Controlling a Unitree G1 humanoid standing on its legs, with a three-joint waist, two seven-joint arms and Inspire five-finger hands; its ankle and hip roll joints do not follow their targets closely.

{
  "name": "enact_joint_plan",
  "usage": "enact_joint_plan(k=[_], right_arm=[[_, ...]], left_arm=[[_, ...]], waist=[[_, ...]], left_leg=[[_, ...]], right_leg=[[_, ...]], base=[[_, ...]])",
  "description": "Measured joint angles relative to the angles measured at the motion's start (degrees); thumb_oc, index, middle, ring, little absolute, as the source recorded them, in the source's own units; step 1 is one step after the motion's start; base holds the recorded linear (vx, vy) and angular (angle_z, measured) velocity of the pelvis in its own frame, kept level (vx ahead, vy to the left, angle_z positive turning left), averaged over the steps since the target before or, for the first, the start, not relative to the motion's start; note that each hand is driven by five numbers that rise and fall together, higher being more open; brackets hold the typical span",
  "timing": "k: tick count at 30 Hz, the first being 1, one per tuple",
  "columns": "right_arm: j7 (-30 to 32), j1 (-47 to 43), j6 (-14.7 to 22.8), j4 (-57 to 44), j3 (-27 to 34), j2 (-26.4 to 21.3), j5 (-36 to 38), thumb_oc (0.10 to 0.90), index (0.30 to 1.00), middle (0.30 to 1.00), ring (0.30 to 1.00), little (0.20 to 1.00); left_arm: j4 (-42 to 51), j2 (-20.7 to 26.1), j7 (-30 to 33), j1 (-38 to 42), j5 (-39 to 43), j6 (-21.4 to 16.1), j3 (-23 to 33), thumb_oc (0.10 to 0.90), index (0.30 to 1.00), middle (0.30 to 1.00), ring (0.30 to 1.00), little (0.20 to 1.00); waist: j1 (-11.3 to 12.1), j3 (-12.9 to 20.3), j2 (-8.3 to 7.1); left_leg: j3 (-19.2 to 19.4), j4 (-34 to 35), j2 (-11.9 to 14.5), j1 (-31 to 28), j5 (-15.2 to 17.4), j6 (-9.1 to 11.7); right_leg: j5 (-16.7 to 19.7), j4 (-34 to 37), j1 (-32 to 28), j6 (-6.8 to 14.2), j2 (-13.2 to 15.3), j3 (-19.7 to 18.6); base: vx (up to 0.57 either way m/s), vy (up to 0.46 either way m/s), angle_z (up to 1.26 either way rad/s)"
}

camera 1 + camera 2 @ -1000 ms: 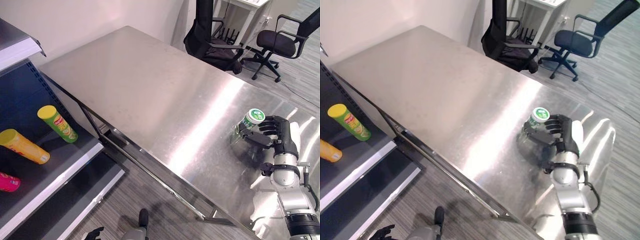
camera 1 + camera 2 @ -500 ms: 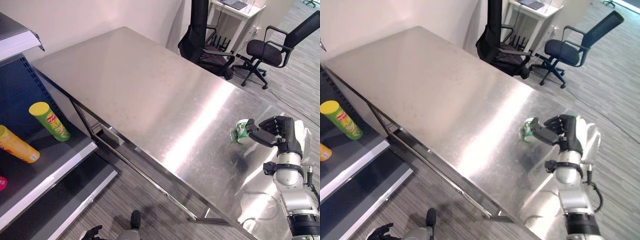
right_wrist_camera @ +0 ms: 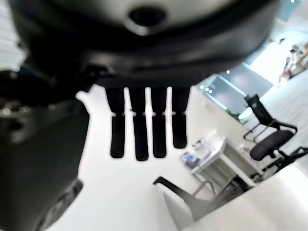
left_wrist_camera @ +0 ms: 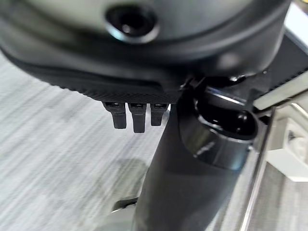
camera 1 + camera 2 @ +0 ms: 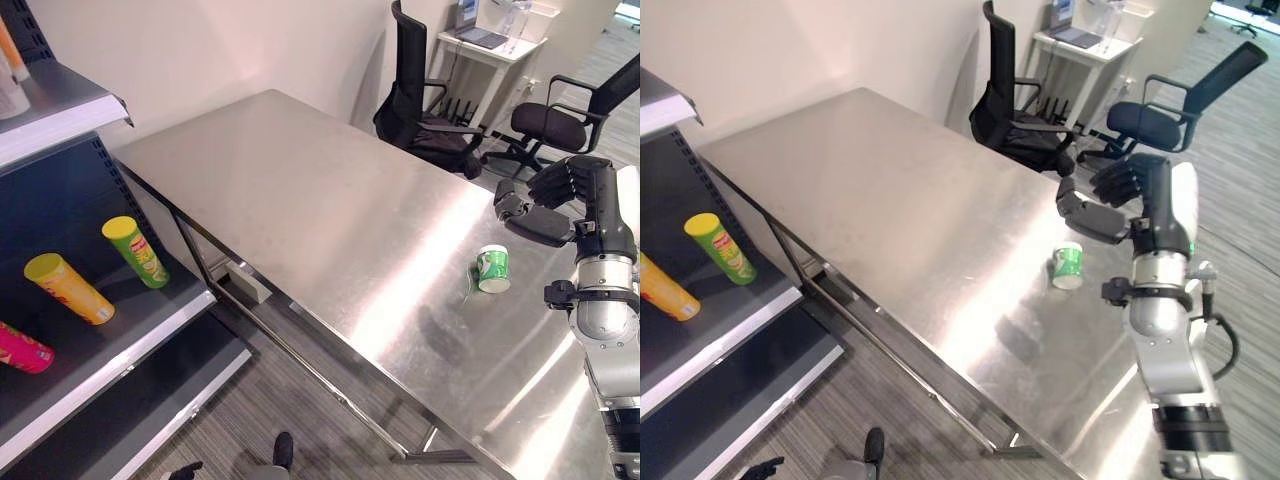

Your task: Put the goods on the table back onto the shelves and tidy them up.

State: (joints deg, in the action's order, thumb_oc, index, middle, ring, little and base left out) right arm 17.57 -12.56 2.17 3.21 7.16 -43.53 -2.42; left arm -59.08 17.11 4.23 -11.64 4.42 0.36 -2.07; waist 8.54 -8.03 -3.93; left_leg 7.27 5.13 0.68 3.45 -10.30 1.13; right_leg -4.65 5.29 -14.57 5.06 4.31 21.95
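- Green cup (image 5: 491, 269) lies on its side on the steel table (image 5: 300, 190), near the table's right end, white lid end toward me, nothing touching it.
- My right hand (image 5: 1127, 196) hangs in the air above and just beyond the cup, clear of it; in the right wrist view the fingers (image 3: 144, 130) run straight in a row and hold nothing, thumb standing off to one side.
- My left hand (image 4: 136, 115) shows low by the floor in the left wrist view; I can't tell if its fingers are apart or curled.
- Rest of the tabletop is bare steel, wide run from the cup toward the shelf side.
- Shelf unit (image 5: 130, 335) sits past the table's left edge, a gap of floor between them.
- On the shelf: green can (image 5: 135, 251), yellow can (image 5: 68, 288), pink can (image 5: 22, 348), all standing upright, well apart, room between.
- Office chairs (image 5: 425, 90) stand beyond the table's far edge.
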Motion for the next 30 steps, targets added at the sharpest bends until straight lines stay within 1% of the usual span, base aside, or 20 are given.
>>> enact_joint_plan(k=[2, 7, 8, 10, 13, 15, 16, 18, 21, 23, 24, 26, 27, 28, 30], right_arm=[[-0.01, 0.0, -0.22, 2.3, 0.0, 0.0, 0.03, 0.8, 0.9, 0.9, 0.9, 0.9], [-1.21, 0.04, -1.12, 7.51, -0.34, -0.7, 1.29, 0.8, 0.9, 0.9, 0.9, 0.9], [-1.86, 0.04, -1.94, 8.58, -0.55, -1.08, 1.83, 0.8, 0.9, 0.9, 0.9, 0.9], [-2.71, 0.04, -2.77, 10.22, -2.44, -3.74, 2.05, 0.8, 0.9, 0.9, 0.9, 0.9], [-4.2, 0.03, -3.26, 10.35, -2.49, -5.39, 3.2, 0.8, 0.9, 0.9, 0.9, 0.9], [-4.4, 0.03, -3.76, 10.4, -2.48, -5.64, 3.77, 0.8, 0.9, 0.9, 0.9, 0.9], [-5.15, -0.16, -3.99, 11.14, -2.87, -6.55, 4.24, 0.8, 0.9, 0.9, 0.9, 0.9], [-7.56, -1.48, -4.55, 14.37, -5.86, -10.91, 7.32, 0.8, 0.9, 0.9, 0.9, 0.9], [-10.26, -4.69, -4.66, 17.8, -9.07, -15.45, 11.87, 0.8, 0.9, 0.9, 0.9, 0.9], [-13.3, -5.89, -4.72, 18.6, -11.77, -20.59, 14.2, 0.8, 0.9, 0.9, 0.9, 0.9], [-14.76, -6.31, -4.68, 18.65, -12.14, -22.06, 15.23, 0.8, 0.9, 0.9, 0.9, 0.9], [-17.34, -8.15, -4.72, 18.79, -15.23, -26.22, 16.69, 0.8, 0.9, 0.9, 0.9, 0.9], [-18.12, -9.25, -4.73, 18.82, -15.95, -26.81, 17.19, 0.8, 0.9, 0.9, 0.9, 0.9], [-19.48, -13.19, -4.74, 18.95, -18.78, -26.86, 19.37, 0.8, 0.9, 0.9, 0.9, 0.9], [-20.61, -17.09, -4.8, 19.12, -22.67, -26.89, 21.49, 0.8, 0.9, 0.9, 0.9, 0.9]], left_arm=[[-1.77, -0.52, -0.04, -0.39, -0.05, 0.11, -0.08, 0.8, 0.9, 0.9, 0.9, 0.9], [-2.52, -0.56, 0.02, -0.25, -0.12, 0.11, -0.11, 0.8, 0.9, 0.9, 0.9, 0.9], [-2.44, -0.56, 0.02, 0.27, -0.11, 0.11, -0.13, 0.8, 0.9, 0.9, 0.9, 0.9], [-2.06, -0.53, 0.04, 0.52, -0.11, 0.09, -0.16, 0.8, 0.9, 0.9, 0.9, 0.9], [-0.74, -0.45, 0.09, 1.08, -0.05, -0.11, -0.14, 0.8, 0.9, 0.9, 0.9, 0.9], [-0.37, -0.41, 0.09, 1.75, -0.04, -0.12, -0.17, 0.8, 0.9, 0.9, 0.9, 0.9], [-0.51, -0.41, 0.08, 2.41, -0.03, -0.01, -0.28, 0.8, 0.9, 0.9, 0.9, 0.9], [-0.4, -0.01, 0.14, 3.46, -0.03, -0.07, -1.49, 0.8, 0.9, 0.9, 0.9, 0.9], [-0.61, 1.11, 0.01, 3.75, -0.02, -0.13, -1.77, 0.8, 0.9, 0.9, 0.9, 0.9], [-1.01, 1.46, -0.1, 3.82, -0.02, -0.13, -1.75, 0.8, 0.9, 0.9, 0.9, 0.9], [-1.36, 1.55, -0.19, 3.78, -0.02, -0.12, -1.71, 0.8, 0.9, 0.9, 0.9, 0.9], [-1.94, 1.65, -1.23, 3.72, -0.03, -0.11, -1.76, 0.8, 0.9, 0.9, 0.9, 0.9], [-2.4, 1.65, -1.28, 3.79, -0.03, -0.12, -1.82, 0.8, 0.9, 0.9, 0.9, 0.9], [-3.44, 1.73, -1.33, 3.81, -0.06, -0.16, -2.2, 0.8, 0.9, 0.9, 0.9, 0.9], [-3.83, 1.74, -1.52, 3.92, -0.11, -0.16, -2.31, 0.8, 0.9, 0.9, 0.9, 0.9]], waist=[[-0.16, 0.0, -0.01], [-0.75, -0.04, -0.07], [-1.43, -0.14, -0.23], [-1.71, -0.2, -0.32], [-3.16, -0.54, -0.94], [-3.95, -0.99, -1.76], [-4.3, -1.17, -2.09], [-4.46, -1.6, -2.9], [-4.78, -2.11, -3.87], [-4.84, -2.31, -4.26], [-4.91, -2.39, -4.47], [-5.18, -2.47, -4.61], [-5.44, -2.47, -4.64], [-6.23, -2.48, -4.68], [-6.44, -2.5, -4.71]], left_leg=[[0.03, 0.0, -0.12, 0.02, 0.04, -0.06], [0.01, 0.01, -0.34, 0.02, 0.1, -0.14], [0.07, 0.01, -0.35, 0.02, 0.17, -0.23], [0.03, 0.02, -0.36, -0.01, 0.25, -0.34], [0.18, 0.02, -0.47, -0.11, 0.4, -0.57], [0.48, 0.02, -0.52, -0.27, 0.55, -0.74], [0.74, 0.02, -0.54, -0.21, 0.65, -0.9], [1.0, 0.02, -0.74, -0.17, 0.76, -1.04], [1.64, 0.01, -0.72, -0.19, 0.88, -1.2], [1.84, 0.01, -0.72, -0.12, 0.79, -1.54], [1.88, 0.01, -0.74, -0.19, 0.79, -1.55], [2.11, 0.01, -0.74, -0.2, 0.87, -1.67], [2.12, 0.01, -0.72, -0.25, 0.89, -1.69], [2.43, 0.01, -0.56, -0.33, 0.93, -1.74], [2.98, 0.02, -0.5, -0.31, 0.99, -1.75]], right_leg=[[0.0, -0.01, 0.03, 0.0, 0.13, -0.01], [-0.01, -0.01, 0.03, 0.01, 0.31, -0.01], [-0.01, -0.01, 0.08, 0.01, 0.36, -0.03], [-0.01, -0.01, 0.08, 0.02, 0.41, -0.12], [-0.01, -0.02, 0.1, 0.03, 0.59, -0.19], [0.0, -0.02, 0.14, 0.04, 0.79, -0.29], [0.0, -0.03, 0.22, 0.04, 0.85, -0.32], [0.02, -0.03, 0.36, 0.07, 1.12, -0.43], [0.04, -0.19, 0.84, 0.11, 1.33, -1.08], [0.1, -0.37, 1.14, 0.22, 1.44, -1.67], [0.12, -0.49, 1.2, 0.23, 1.5, -1.66], [0.12, -0.58, 1.36, 0.24, 1.58, -1.74], [0.12, -0.67, 1.38, 0.24, 1.59, -1.74], [0.12, -0.94, 1.59, 0.24, 1.6, -1.91], [0.12, -0.94, 1.93, 0.24, 1.69, -2.21]], base=[[0.0, 0.0, 0.0], [0.0, 0.006, 0.0], [0.01, 0.046, -0.02], [0.02, 0.05, -0.05], [0.01, 0.039, -0.05], [0.02, 0.07, -0.07], [0.01, 0.065, -0.04], [0.0, 0.069, -0.06], [0.0, 0.073, -0.12], [0.0, 0.072, -0.11], [-0.01, 0.071, -0.04], [0.0, 0.071, -0.05], [0.0, 0.079, -0.08], [0.0, 0.079, -0.11], [-0.01, 0.065, -0.14]])
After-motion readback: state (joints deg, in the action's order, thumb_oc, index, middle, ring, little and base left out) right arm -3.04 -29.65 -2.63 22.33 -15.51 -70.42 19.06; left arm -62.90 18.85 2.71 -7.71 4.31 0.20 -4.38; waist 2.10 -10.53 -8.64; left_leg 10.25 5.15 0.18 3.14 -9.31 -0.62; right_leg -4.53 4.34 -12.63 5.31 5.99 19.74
